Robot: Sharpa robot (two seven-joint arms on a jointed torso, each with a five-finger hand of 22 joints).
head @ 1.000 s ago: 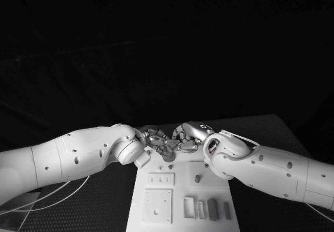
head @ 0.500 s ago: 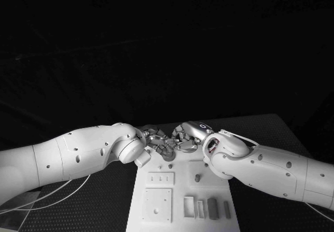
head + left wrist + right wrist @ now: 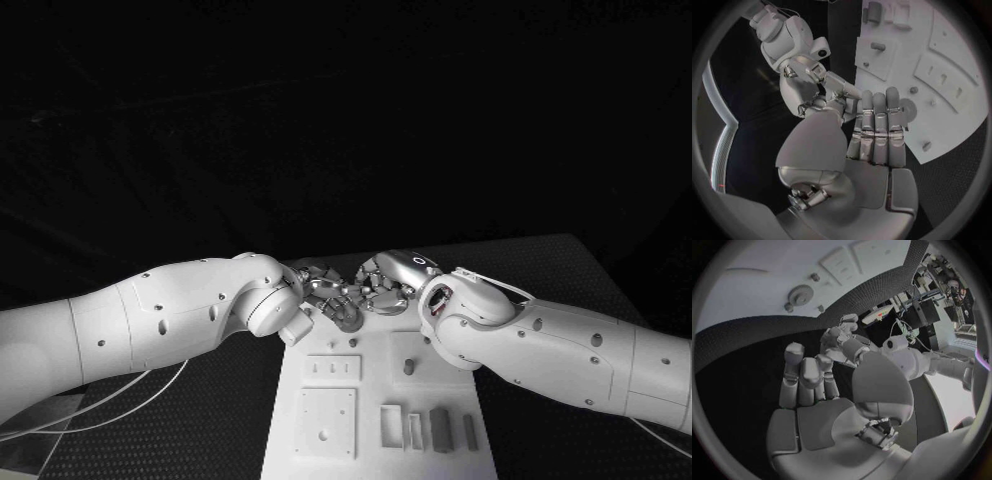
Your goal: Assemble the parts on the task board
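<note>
Just beyond task board [image 3: 378, 400]: both robot hands.

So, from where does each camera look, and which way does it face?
Head view: from the robot's head, looking down at the white rectangular task board on the black table; both white arms enter, the left hand and right hand meeting at the board's far end.
Left wrist view: behind the left hand, facing the board.
Right wrist view: behind the right hand, facing the board.
Shared: each wrist view shows the board and the opposite hand.
</note>
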